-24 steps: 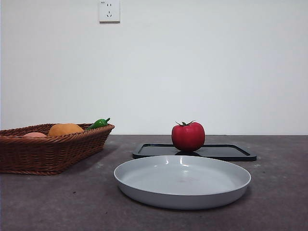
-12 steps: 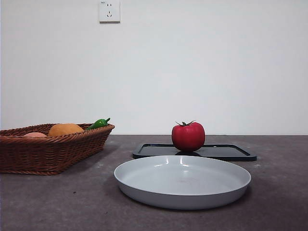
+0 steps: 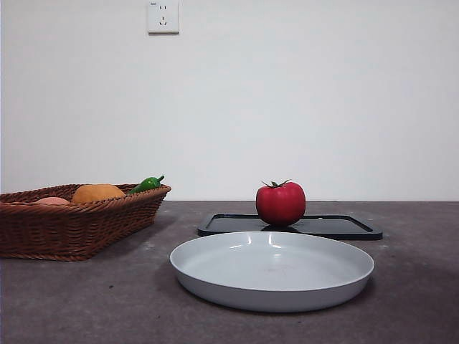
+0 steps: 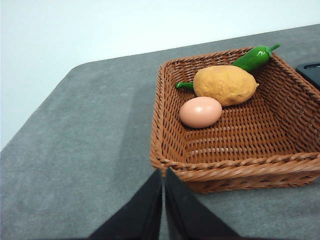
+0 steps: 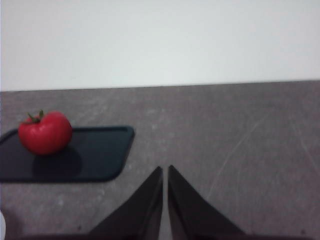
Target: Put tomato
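The glossy red tomato (image 3: pixel 280 203) with a green stem cap sits on a flat black tray (image 3: pixel 337 226) behind a wide grey plate (image 3: pixel 215 269). It also shows in the right wrist view (image 5: pixel 45 132), on the black tray (image 5: pixel 100 155). My right gripper (image 5: pixel 165 172) is shut and empty, well off to the side of the tomato. My left gripper (image 4: pixel 163 175) is shut and empty, just outside the near rim of the wicker basket (image 4: pixel 225 167). Neither arm shows in the front view.
The brown wicker basket (image 3: pixel 43 229) stands at the left and holds an orange-yellow lumpy potato (image 4: pixel 225 85), a pale egg (image 4: pixel 200 111) and a green pepper (image 4: pixel 255 57). A wall socket (image 3: pixel 163 16) is high on the white wall.
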Robot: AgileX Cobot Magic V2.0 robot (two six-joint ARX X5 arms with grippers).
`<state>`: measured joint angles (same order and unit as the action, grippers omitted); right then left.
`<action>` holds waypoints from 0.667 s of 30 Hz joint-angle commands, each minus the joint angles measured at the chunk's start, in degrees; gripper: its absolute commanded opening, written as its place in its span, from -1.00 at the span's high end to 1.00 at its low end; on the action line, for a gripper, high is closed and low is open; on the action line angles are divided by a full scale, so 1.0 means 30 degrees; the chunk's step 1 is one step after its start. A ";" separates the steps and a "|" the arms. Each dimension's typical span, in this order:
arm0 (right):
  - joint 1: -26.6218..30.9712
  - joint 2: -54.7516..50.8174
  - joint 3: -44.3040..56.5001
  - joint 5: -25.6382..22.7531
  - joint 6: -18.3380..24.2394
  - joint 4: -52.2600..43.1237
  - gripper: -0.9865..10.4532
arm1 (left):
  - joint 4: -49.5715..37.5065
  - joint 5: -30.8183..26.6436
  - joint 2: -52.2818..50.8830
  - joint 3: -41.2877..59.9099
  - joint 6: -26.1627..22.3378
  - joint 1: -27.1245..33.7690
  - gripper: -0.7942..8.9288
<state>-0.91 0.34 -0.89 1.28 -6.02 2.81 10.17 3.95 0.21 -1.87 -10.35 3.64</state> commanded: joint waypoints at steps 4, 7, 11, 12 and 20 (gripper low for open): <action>0.0015 -0.0044 0.0095 -0.0095 -0.0248 0.1362 0.82 | 0.0168 -0.0036 -0.0007 0.0393 0.0189 0.0051 0.82; 0.0007 -0.0044 0.0095 -0.0087 -0.0204 0.2586 0.82 | 0.0168 -0.0029 -0.0007 0.0393 0.0189 0.0051 0.82; 0.0007 -0.0044 0.0095 0.0058 -0.0415 0.2135 0.82 | 0.0175 -0.0029 -0.0007 0.0393 0.0189 0.0051 0.82; 0.0007 -0.0044 0.0095 0.0051 -0.0408 0.2055 0.82 | 0.0175 -0.0029 -0.0007 0.0393 0.0189 0.0051 0.82; 0.0007 -0.0044 0.0080 0.0051 -0.0408 0.2062 0.82 | 0.0175 -0.0029 -0.0007 0.0393 0.0189 0.0051 0.82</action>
<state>-0.91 0.36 -0.93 1.41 -6.46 9.61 10.17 3.95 0.23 -1.87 -10.35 3.64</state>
